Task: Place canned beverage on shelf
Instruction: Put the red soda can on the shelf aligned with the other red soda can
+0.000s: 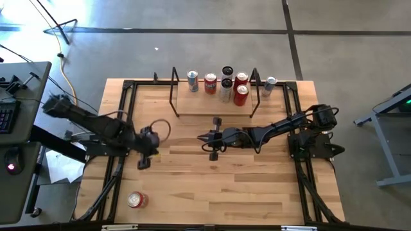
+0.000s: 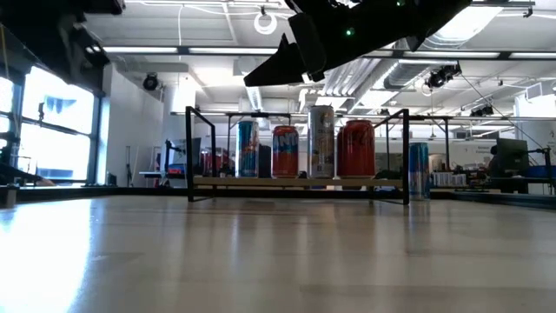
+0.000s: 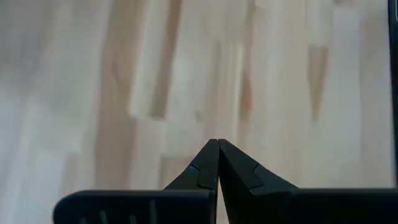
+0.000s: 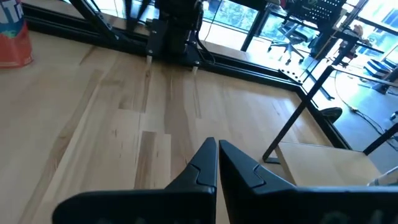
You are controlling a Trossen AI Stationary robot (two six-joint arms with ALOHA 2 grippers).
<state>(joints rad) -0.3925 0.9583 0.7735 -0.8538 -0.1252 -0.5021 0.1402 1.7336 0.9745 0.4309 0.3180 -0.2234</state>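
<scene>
Light-wood shelf [image 1: 215,108] sits at my twelve o'clock along the bench's [image 1: 257,186] far edge, carrying six upright cans [image 1: 210,83]; a seventh, silver-blue can [image 1: 270,86] stands just outside its right rod frame. A red can [image 1: 136,200] stands at seven o'clock near the front edge. I see the left gripper [image 1: 143,162] at nine o'clock and the right gripper [image 1: 200,137] at centre, both with fingers pressed together, empty.

You saw two matte black jointed arms, the left arm [image 1: 90,122] and the right arm [image 1: 289,125], each trailing thin looped black cables. Each ended in two dark, wedge-shaped fingers tapering to a point, with stepped notches along their inner edges, mounted on a flat black bar.
</scene>
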